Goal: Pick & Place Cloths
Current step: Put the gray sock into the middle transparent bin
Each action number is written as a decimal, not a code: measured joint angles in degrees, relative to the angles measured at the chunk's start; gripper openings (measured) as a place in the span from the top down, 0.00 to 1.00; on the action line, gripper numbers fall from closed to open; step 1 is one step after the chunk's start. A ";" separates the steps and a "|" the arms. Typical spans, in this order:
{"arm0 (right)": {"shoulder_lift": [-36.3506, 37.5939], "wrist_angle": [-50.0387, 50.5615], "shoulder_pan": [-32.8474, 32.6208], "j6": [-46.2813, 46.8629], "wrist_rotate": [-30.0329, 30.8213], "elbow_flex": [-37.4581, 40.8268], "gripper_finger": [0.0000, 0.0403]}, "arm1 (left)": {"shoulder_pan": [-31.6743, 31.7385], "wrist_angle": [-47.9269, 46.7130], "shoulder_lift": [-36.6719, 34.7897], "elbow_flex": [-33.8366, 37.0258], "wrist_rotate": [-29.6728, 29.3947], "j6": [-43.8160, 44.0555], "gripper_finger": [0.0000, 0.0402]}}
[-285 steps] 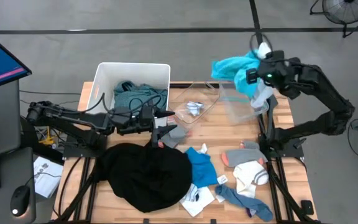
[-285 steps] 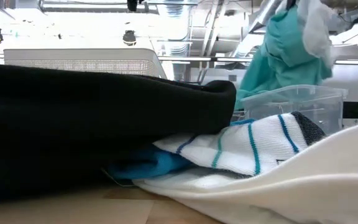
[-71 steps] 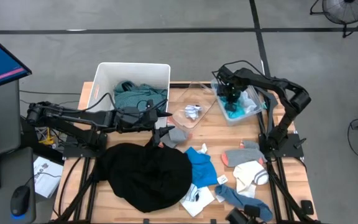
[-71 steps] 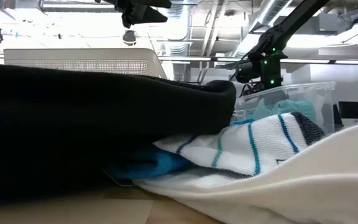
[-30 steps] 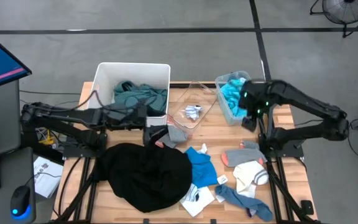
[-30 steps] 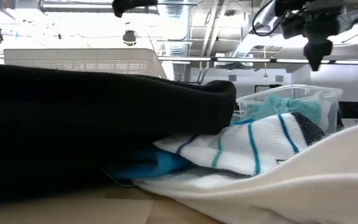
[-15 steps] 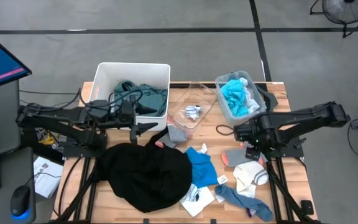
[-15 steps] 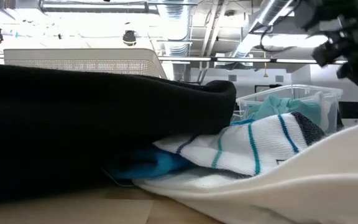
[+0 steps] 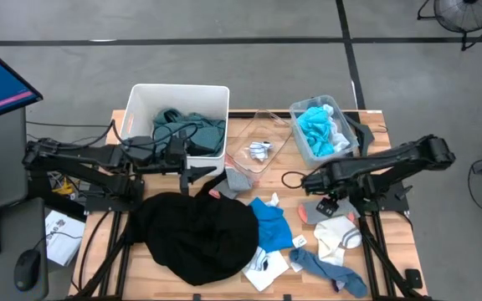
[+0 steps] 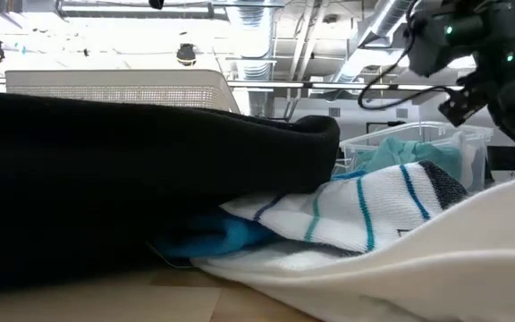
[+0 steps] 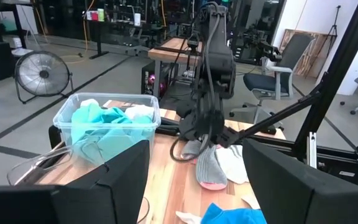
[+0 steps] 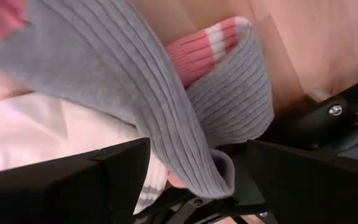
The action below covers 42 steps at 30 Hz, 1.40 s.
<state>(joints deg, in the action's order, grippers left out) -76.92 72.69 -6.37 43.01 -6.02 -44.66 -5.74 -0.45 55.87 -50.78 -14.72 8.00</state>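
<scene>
Hanging with its jaws apart and nothing between them, the right gripper (image 9: 315, 181) is seen directly above the grey sock (image 12: 135, 93) with pink toe, beside a white sock (image 9: 338, 234). The left gripper (image 9: 201, 171), also apart and holding nothing, is kept just beyond the large black garment (image 9: 195, 234), next to the white bin (image 9: 178, 90).

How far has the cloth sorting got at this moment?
Done: a teal shirt lies in the white bin and a cyan shirt in a clear bin. In hand: nothing; the open right gripper hovers over the grey sock. Left: the black garment, blue cloth and white socks on the table.
</scene>
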 joint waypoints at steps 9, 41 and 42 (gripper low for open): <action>-11.60 -5.43 -0.38 -0.90 -3.23 0.00 0.39 | 0.00 0.04 0.01 0.00 0.02 0.04 0.40; -4.41 -17.14 14.53 -17.18 19.65 -41.69 1.00 | 0.02 0.96 0.01 0.00 0.02 0.03 0.40; -5.07 -18.21 16.07 -18.75 19.63 -42.53 1.00 | 0.02 0.96 0.01 0.00 0.02 0.04 0.40</action>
<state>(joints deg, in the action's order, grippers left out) -81.99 54.47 9.70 24.26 13.61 -87.20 -5.72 0.51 55.88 -50.78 -14.70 8.03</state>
